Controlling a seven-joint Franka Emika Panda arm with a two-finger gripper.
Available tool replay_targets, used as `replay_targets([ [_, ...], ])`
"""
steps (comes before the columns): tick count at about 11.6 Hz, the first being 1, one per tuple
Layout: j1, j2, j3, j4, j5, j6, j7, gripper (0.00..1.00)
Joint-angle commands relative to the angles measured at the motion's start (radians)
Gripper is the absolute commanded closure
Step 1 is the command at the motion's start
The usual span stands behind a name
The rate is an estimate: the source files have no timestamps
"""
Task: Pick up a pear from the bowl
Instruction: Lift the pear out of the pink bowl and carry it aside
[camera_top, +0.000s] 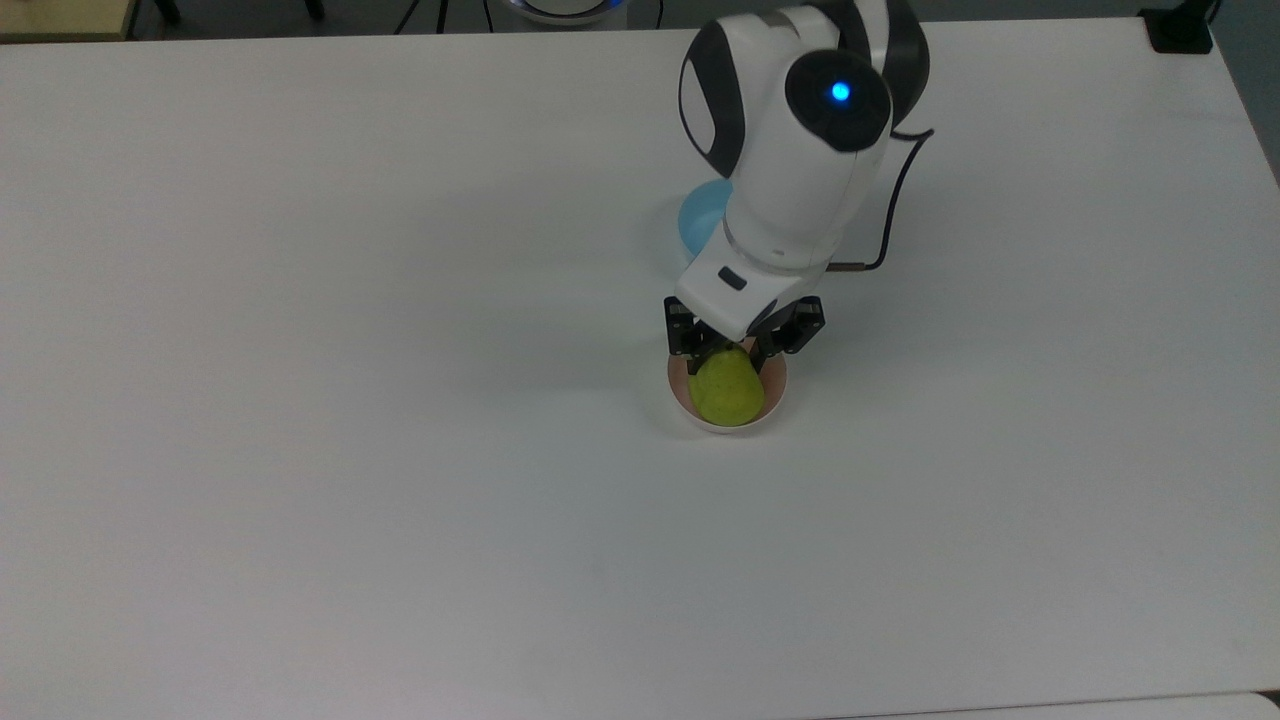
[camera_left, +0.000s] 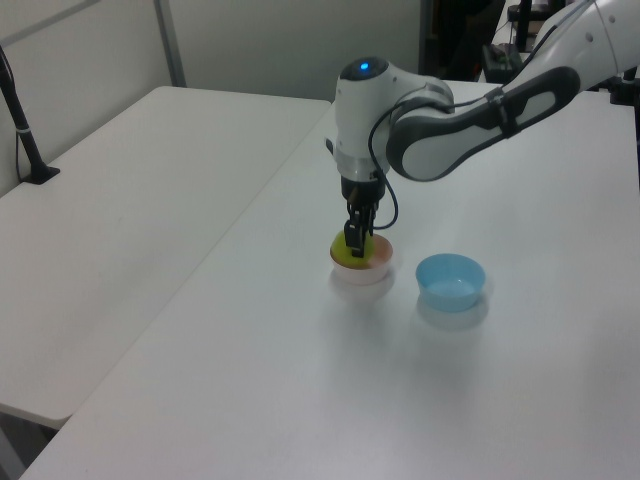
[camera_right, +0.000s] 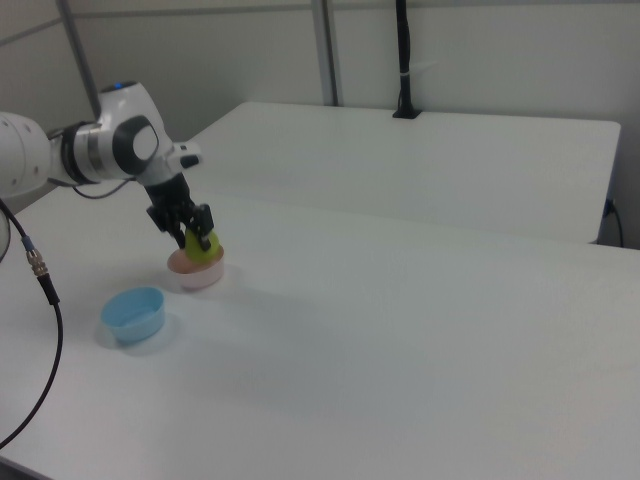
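The claw (camera_top: 738, 345) stands over the pale pink bowl (camera_top: 690, 412), its fingers clamped on the narrow upper end of the yellow-green pear (camera_top: 727, 390). In the left view the claw (camera_left: 357, 236) grips the pear (camera_left: 352, 252) from above, and the fruit seems to sit high, at about rim level of the bowl (camera_left: 362, 270); whether its base has cleared the bowl floor I cannot tell. The right view shows the claw (camera_right: 192, 232) tilted, with the pear (camera_right: 203, 247) between its fingers just above the bowl (camera_right: 196, 272).

Going left to right in the top view, the white tabletop (camera_top: 320, 400) comes first, then the pink bowl with the pear, with the light blue bowl (camera_top: 700, 215) farther up and partly under the arm.

The step in hand looks like the lift. It should go straight up and slowly: the grip is on the tapering neck, so the pear could slip downward or swing, and it fills only part of the bowl, but any sideways drift may still drag the bowl along.

The wrist hides the pear's stem and the contact points in the top view, and the fingertips merge into dark shapes in the side views.
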Motion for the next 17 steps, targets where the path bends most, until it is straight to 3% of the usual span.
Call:
replay_targets([
  [1, -0.003, -0.154, -0.006, -0.035, 0.0, -0.068, 0.012, 0.95],
  [3, -0.099, -0.218, 0.042, -0.079, -0.003, -0.082, 0.004, 0.95],
  [5, -0.265, -0.225, 0.109, -0.079, -0.005, -0.114, -0.057, 0.95],
  [7, -0.368, -0.218, 0.116, -0.079, -0.005, -0.116, -0.12, 0.93],
  [11, -0.399, -0.108, 0.106, -0.096, -0.05, -0.085, -0.159, 0.87],
  [13, -0.393, -0.079, 0.102, -0.096, -0.066, -0.05, -0.152, 0.78],
  [14, -0.393, -0.079, 0.102, -0.096, -0.066, -0.048, -0.152, 0.66],
  [15, -0.391, -0.079, 0.102, -0.096, -0.066, -0.048, -0.152, 0.39],
  [16, -0.391, -0.08, 0.102, -0.096, -0.066, -0.05, -0.152, 0.0],
  [17, -0.391, -0.088, 0.1, -0.096, -0.064, -0.053, -0.152, 0.0],
])
